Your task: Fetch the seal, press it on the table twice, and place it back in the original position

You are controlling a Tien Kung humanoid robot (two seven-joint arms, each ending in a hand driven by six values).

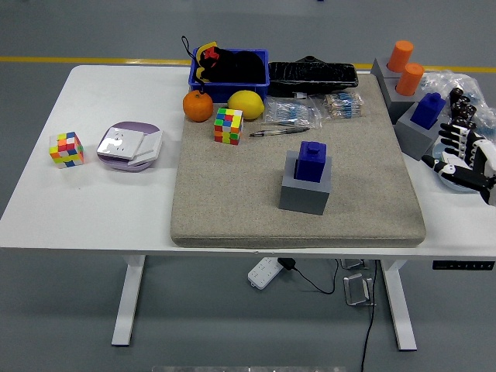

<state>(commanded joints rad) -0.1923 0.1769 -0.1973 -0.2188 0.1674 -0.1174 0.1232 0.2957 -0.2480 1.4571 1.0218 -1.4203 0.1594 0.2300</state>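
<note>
While the blue blocky seal (313, 161) sits upright in its grey cube-shaped holder (305, 186) approx. mid-mat, nothing touches it. Holder stands on the beige rectangular felt mat (232, 201), which covers the centre-right of the white table (93, 209).

Right hand (465, 159), black w/ white parts, is at the table's right edge, well apart from the seal; fingers spread & relaxed, holding nothing. It hovers over or rests by a crinkled clear plastic bag (465, 85); can't tell if touching.

Just left of that hand: a second blue seal (428, 110) on a grey block (415, 132), and behind it two orange cylinders (404, 66) on a grey stepped stand (387, 81).

Along the mat's far edge: orange fruit (198, 106), yellow lemon (246, 105), multicoloured puzzle cube (229, 125), a pen (279, 132), small clear packets (294, 112). Behind these, a blue plastic bin (232, 77) w/ a black soft item inside, and a black wrapped flat pack (312, 76).

On bare table, left of mat: a second multicoloured cube (67, 149) and a lilac round plate (124, 155) w/ white square pieces on it.

Under the table: white power strip (266, 273) & black cables.
</note>
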